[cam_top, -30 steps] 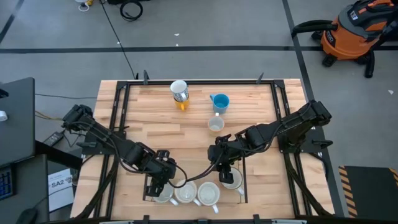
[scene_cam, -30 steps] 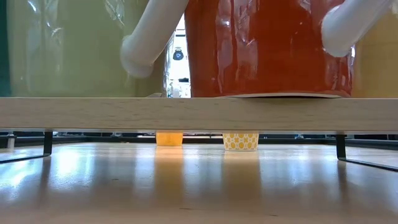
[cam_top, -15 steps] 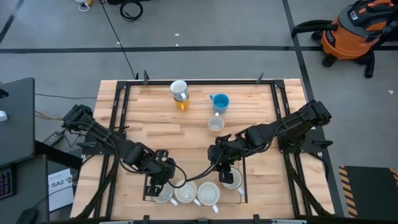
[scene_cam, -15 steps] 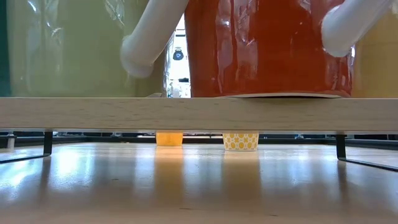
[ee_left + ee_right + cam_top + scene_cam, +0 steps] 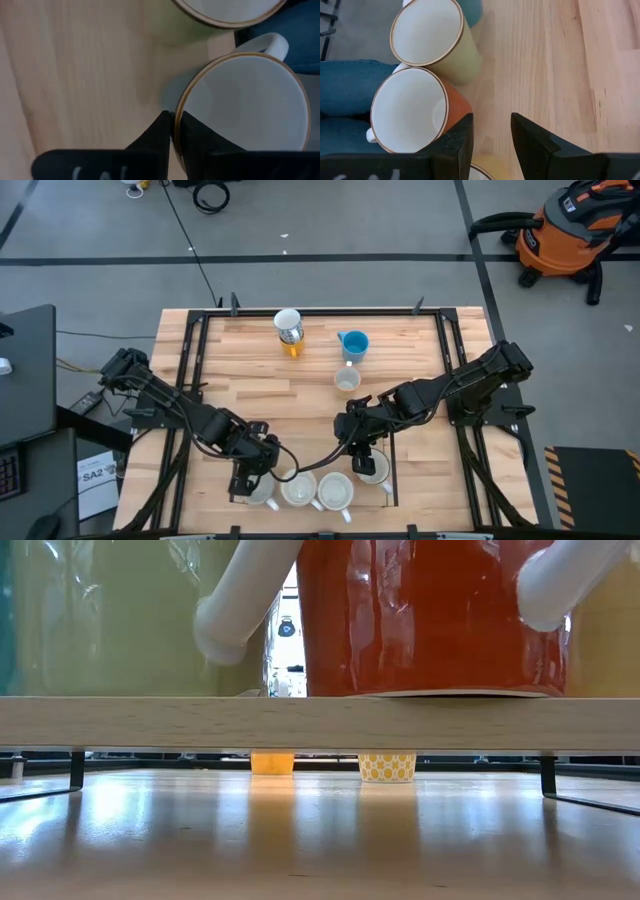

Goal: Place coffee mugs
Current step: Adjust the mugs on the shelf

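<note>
Left claw pinched on a mug rim at the near edge.

My left gripper (image 5: 171,131) has its jaws narrowed onto the wall of the teal mug (image 5: 245,105), one finger inside. A green mug (image 5: 190,22) stands just beyond. My right gripper (image 5: 491,131) hangs parted, with the red-brown mug (image 5: 417,112) just beside one finger.

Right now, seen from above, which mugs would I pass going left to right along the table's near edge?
First mug, held by the left gripper → green mug → red-brown mug → end mug, beside the right gripper.
</note>
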`<action>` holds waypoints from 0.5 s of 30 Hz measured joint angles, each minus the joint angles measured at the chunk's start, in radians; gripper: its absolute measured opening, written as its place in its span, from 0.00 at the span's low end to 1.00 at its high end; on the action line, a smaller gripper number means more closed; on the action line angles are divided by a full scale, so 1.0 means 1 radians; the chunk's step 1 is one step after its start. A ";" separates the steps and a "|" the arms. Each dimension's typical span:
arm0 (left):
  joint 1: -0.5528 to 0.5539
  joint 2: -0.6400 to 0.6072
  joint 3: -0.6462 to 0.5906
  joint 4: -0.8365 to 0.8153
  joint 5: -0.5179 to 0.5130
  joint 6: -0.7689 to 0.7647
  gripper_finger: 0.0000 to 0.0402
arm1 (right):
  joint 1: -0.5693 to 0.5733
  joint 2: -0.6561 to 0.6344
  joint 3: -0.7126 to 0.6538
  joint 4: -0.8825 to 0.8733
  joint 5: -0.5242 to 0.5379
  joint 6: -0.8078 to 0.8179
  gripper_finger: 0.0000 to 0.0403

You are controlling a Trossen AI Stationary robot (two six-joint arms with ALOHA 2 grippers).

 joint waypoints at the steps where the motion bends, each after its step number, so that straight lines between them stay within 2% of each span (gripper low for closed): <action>1: 0.000 0.000 0.000 -0.002 0.006 -0.001 0.09 | 0.000 0.000 0.000 0.000 0.000 0.000 0.34; 15: 0.000 0.000 0.001 -0.023 0.011 -0.009 0.09 | 0.000 0.000 0.000 0.000 0.000 0.000 0.34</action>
